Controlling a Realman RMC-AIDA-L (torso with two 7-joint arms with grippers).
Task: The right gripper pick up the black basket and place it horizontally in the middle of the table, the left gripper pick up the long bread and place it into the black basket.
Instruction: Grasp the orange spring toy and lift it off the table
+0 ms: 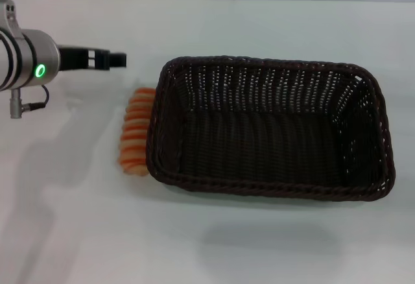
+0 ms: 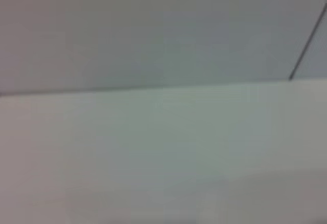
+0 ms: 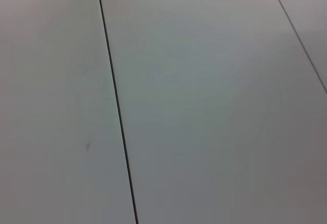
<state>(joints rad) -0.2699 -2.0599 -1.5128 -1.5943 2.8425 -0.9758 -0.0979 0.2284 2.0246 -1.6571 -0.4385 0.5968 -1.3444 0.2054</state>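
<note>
Desk (image 1: pixel 78 232): white and smooth, bare along its near edge in my head view; everything I handle sits farther back on it.
Basket (image 1: pixel 272 187): the black basket stands upright on the desk, long side across my view, a little right of the middle. Its near braided rim is the closest thing to me, and the woven floor inside holds nothing.
Bread (image 1: pixel 135 133): the long bread lies on the desk just outside the basket's left short side, its length running away from me. Its far end seems to touch the rim; I cannot tell for sure. It is tan with orange cross stripes.
Left pincer (image 1: pixel 111 58): my left pincer hangs above the desk, beyond and to the left of the bread, pointing right toward the basket's far left corner. It carries nothing; whether its fingers stand apart or together, I cannot tell.
Left arm (image 1: pixel 26 63): white with black bands, green ring light glowing, reaching in from the left edge.
Left wrist view: only bare desk (image 2: pixel 153 147) and a grey wall behind.
Right pincer: out of sight; its wrist view shows just plain grey panels with dark seams.
</note>
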